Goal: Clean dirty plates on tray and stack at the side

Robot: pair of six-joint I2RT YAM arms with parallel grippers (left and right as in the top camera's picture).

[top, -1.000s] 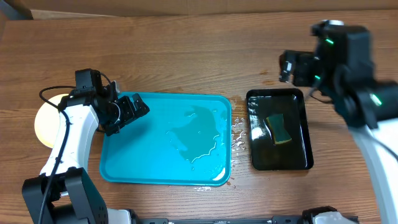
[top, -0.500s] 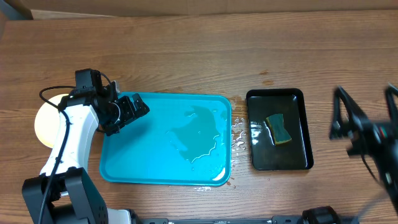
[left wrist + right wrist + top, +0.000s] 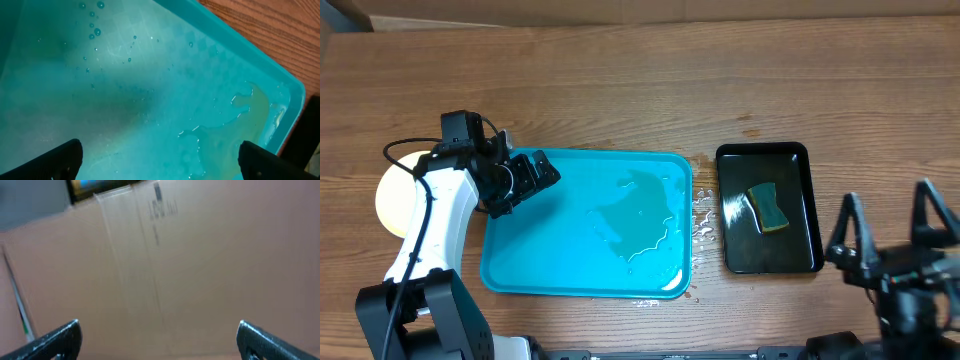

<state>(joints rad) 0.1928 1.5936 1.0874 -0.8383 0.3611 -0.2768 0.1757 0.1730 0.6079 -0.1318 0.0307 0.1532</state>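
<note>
Looking down from overhead, the blue tray [image 3: 590, 275] lies left of the table's [image 3: 620, 80] middle, close to its near edge, with a puddle [image 3: 640, 225] spread over its right half. A pale yellow plate [image 3: 390, 195] sits on the table just beside the tray's left rim, partly covered by the left arm; whether others lie under it cannot be told. The left tool [image 3: 533, 185] hangs over the tray's far left corner, fingers spread. A smaller black tray [image 3: 798, 180] lies to the right and holds a green and yellow sponge [image 3: 768, 207]. Drops of water [image 3: 703, 215] dot the wood between the two trays. The right tool [image 3: 887, 205] is by the table's near edge toward its right end, fingers wide apart and holding nothing.

From the left wrist, two dark fingertips [image 3: 62, 159] stand far apart above the wet tray floor, with nothing between them.

From the right wrist, the fingertips [image 3: 55, 341] are likewise spread, framing only a blurred brown cardboard surface [image 3: 200, 270].
</note>
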